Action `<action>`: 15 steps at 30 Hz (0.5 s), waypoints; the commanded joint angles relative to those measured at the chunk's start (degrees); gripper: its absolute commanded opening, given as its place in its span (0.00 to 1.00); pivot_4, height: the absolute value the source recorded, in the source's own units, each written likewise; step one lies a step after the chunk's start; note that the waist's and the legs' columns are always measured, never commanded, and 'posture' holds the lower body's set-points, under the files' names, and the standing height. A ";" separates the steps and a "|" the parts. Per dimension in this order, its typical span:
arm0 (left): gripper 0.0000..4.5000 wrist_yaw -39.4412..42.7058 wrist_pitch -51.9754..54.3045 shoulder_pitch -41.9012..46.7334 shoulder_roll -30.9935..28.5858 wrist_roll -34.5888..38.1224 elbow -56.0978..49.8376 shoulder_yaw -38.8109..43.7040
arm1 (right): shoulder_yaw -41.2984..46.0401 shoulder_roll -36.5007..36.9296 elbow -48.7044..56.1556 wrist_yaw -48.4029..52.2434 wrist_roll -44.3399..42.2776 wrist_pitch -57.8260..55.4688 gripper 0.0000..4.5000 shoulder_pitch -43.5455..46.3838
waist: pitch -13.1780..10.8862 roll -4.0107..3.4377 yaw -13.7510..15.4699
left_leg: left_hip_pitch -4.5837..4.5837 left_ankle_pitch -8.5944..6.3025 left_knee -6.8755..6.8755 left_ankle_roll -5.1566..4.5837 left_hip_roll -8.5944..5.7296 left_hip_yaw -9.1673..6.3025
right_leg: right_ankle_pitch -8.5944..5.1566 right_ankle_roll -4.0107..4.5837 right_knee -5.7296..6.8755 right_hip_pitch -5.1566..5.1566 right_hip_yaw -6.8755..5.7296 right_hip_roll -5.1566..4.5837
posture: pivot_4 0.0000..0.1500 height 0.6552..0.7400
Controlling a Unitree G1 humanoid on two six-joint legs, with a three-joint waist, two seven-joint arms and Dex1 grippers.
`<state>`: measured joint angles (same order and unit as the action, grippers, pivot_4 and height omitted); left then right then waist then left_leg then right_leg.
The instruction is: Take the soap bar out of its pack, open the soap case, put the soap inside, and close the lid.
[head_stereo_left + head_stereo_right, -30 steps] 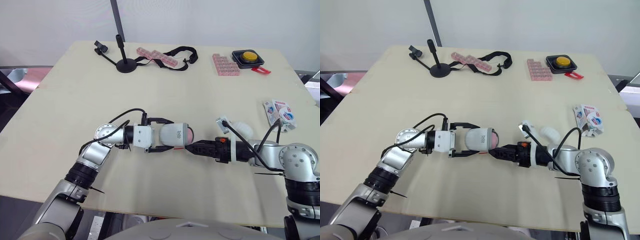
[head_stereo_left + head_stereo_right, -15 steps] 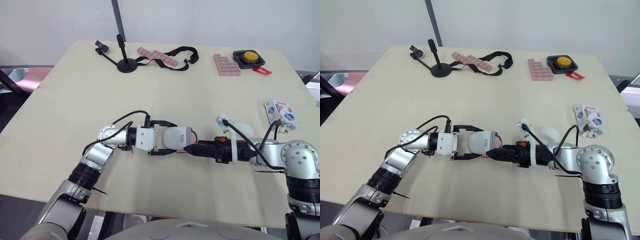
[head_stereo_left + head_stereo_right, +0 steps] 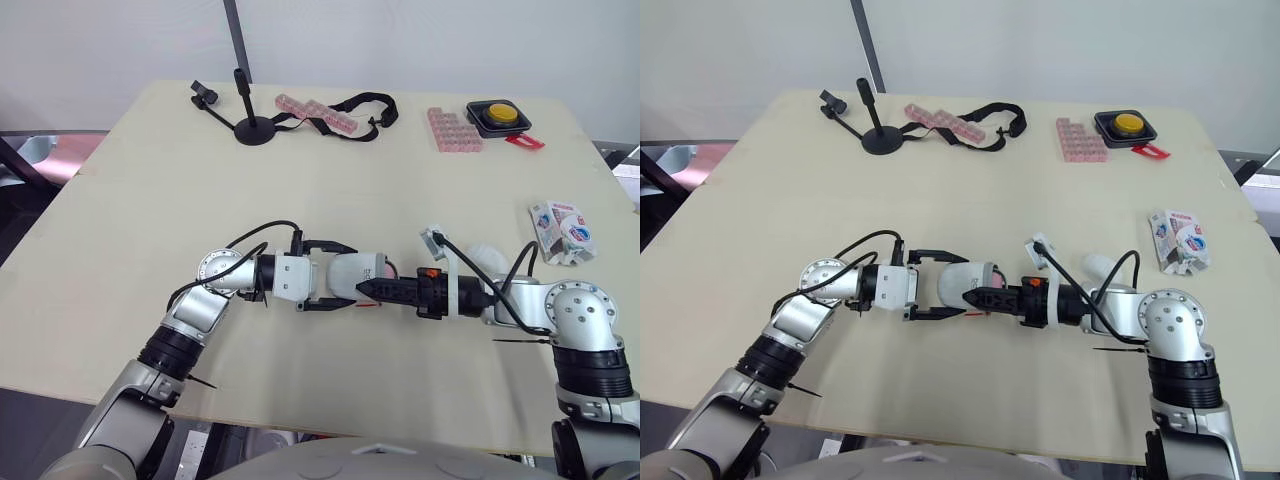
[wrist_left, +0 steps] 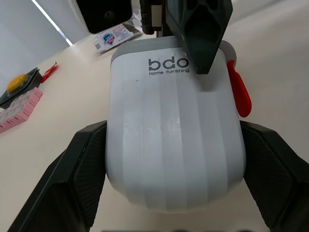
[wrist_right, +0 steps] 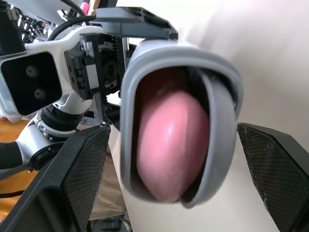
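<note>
Your left claw (image 3: 335,276) grips the white soap case (image 4: 171,145) from both sides near the middle of the beige table (image 3: 150,180), the case's open end turned toward your right arm. The pink soap bar (image 5: 169,145) sits inside that open mouth. Your right claw (image 3: 368,290) has its fingers spread wide and holds nothing, one black finger lying over the case's top. Well to the right, the crumpled soap pack (image 3: 561,228) lies near the table's edge.
</note>
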<state>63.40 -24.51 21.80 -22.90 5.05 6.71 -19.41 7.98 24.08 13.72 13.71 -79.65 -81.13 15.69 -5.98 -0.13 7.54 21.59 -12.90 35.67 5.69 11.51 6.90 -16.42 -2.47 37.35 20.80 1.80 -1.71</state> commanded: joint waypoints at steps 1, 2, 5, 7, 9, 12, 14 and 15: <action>0.77 -0.54 -0.19 -0.01 -0.04 1.29 -2.36 0.21 | -0.15 -0.49 -0.05 -0.43 -2.11 1.03 1.00 0.87 | 0.00 0.00 -0.04 | 0.00 0.00 0.00 0.00 0.00 0.00 | 0.00 0.00 0.00 0.00 -0.02 0.00 | 1.00 0.99; 0.77 -0.54 -0.16 -0.03 -0.06 1.24 -2.35 0.21 | -0.37 -0.58 -0.14 -0.49 -1.96 1.15 1.00 0.96 | 0.00 0.00 -0.04 | 0.00 0.00 0.00 0.00 0.00 0.00 | 0.00 0.00 0.00 0.01 -0.03 0.00 | 1.00 0.99; 0.77 -0.61 -0.14 -0.09 -0.13 1.10 -2.26 0.24 | -0.63 -0.45 -0.22 -0.26 -1.67 1.49 0.88 0.99 | 0.00 0.00 -0.04 | 0.01 0.00 0.00 0.01 0.00 0.00 | 0.00 0.00 -0.02 0.02 -0.04 -0.01 | 1.00 0.99; 0.77 -0.67 -0.11 -0.09 -0.17 1.10 -2.19 0.33 | -0.49 -0.03 -0.11 -0.03 -1.86 1.50 0.88 0.67 | 0.00 0.00 -0.04 | 0.01 0.00 0.00 0.01 0.00 0.00 | 0.00 0.00 -0.01 0.02 -0.03 0.00 | 1.00 0.99; 0.77 -0.70 -0.08 -0.10 -0.20 1.11 -2.18 0.37 | -0.44 0.27 0.13 0.10 -2.05 1.55 0.88 0.26 | 0.00 0.00 -0.04 | 0.01 0.00 0.00 0.00 0.00 0.00 | 0.00 0.00 -0.01 0.02 -0.04 0.00 | 1.00 0.99; 0.77 -0.74 -0.07 -0.07 -0.19 1.07 -2.19 0.31 | -0.52 0.44 0.41 0.17 -2.17 1.76 0.88 -0.11 | 0.00 0.00 -0.04 | 0.01 0.00 0.00 0.00 0.00 0.00 | 0.00 0.00 -0.01 0.02 -0.07 0.00 | 1.00 0.99; 0.77 -0.70 -0.11 0.07 -0.07 1.03 -2.03 0.17 | -0.50 0.32 0.43 0.00 -2.37 1.93 0.88 -0.23 | 0.00 0.00 -0.04 | 0.02 0.00 0.00 0.01 0.00 0.00 | 0.00 0.00 -0.01 0.03 -0.09 0.00 | 1.00 0.99; 0.77 -0.70 -0.12 0.05 -0.04 1.01 -2.08 0.10 | -0.49 0.30 0.52 -0.04 -2.48 1.97 0.88 -0.33 | 0.00 0.00 -0.04 | 0.02 0.00 0.00 0.01 0.00 0.00 | 0.00 0.00 -0.01 0.03 -0.10 0.00 | 1.00 0.99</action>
<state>63.21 -24.25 21.76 -22.96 5.03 6.61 -19.42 7.08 23.92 12.75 13.31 -79.93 -79.88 15.48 -5.98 -0.13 7.50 21.61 -12.90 35.66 5.70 11.51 6.91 -16.42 -2.48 37.34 20.83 1.69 -1.71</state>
